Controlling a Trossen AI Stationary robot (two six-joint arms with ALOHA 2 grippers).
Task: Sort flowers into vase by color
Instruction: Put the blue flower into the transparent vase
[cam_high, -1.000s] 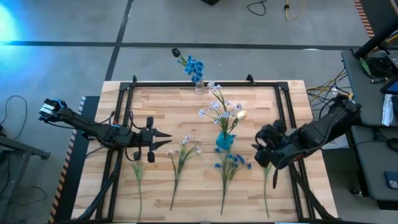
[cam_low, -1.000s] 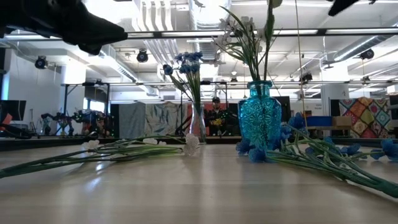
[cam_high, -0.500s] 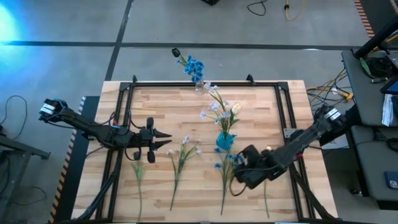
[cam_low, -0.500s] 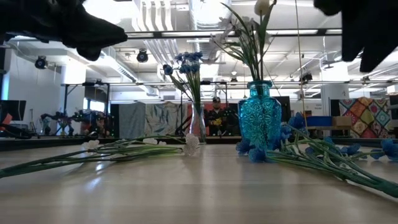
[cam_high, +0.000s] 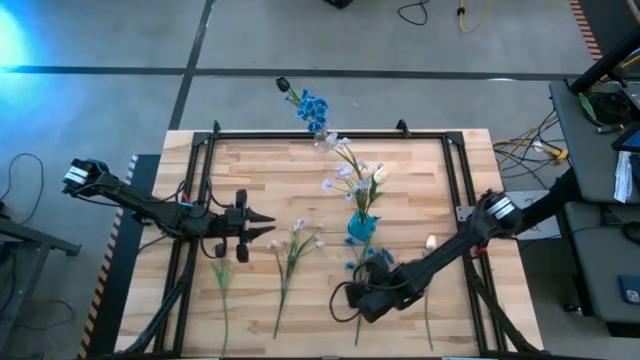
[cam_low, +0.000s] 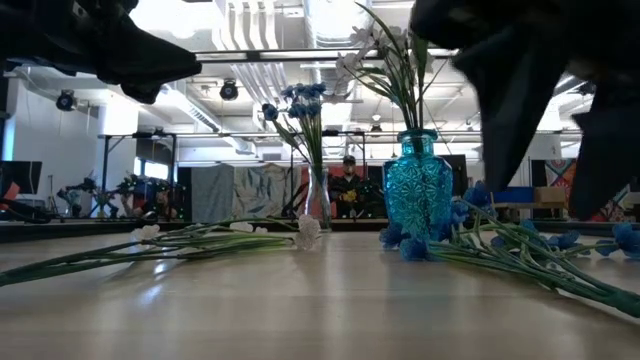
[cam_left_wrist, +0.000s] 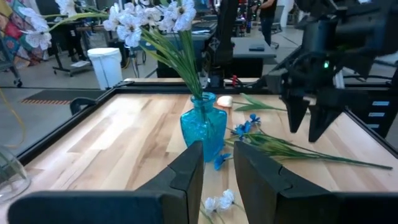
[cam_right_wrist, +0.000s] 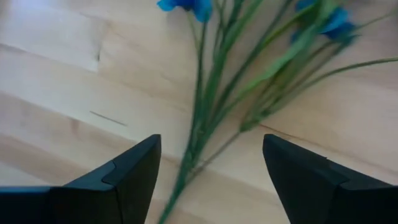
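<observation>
Sorting partly done. Left pincer (cam_high: 262, 224) parked over the surface's (cam_high: 260, 175) left side, narrowly parted, grasping nothing. Two pale stems (cam_high: 292, 255) lying loose on the surface left of centre, unsorted. Pale sprays standing in the blue vase (cam_high: 360, 226) at centre; blue heads in the clear vase (cam_high: 320, 138) at the far edge. Right pincer (cam_high: 357, 296) spread wide, released, poised above the loose blue stem (cam_high: 366, 280) just in front of the blue vase. Further stem (cam_high: 428, 282) at right, unsorted.

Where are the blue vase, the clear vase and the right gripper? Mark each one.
blue vase (cam_high: 361, 227): high view, on its body.
clear vase (cam_low: 318, 205): low view, on its glass body.
right gripper (cam_right_wrist: 211, 163): right wrist view, between its open fingertips.
</observation>
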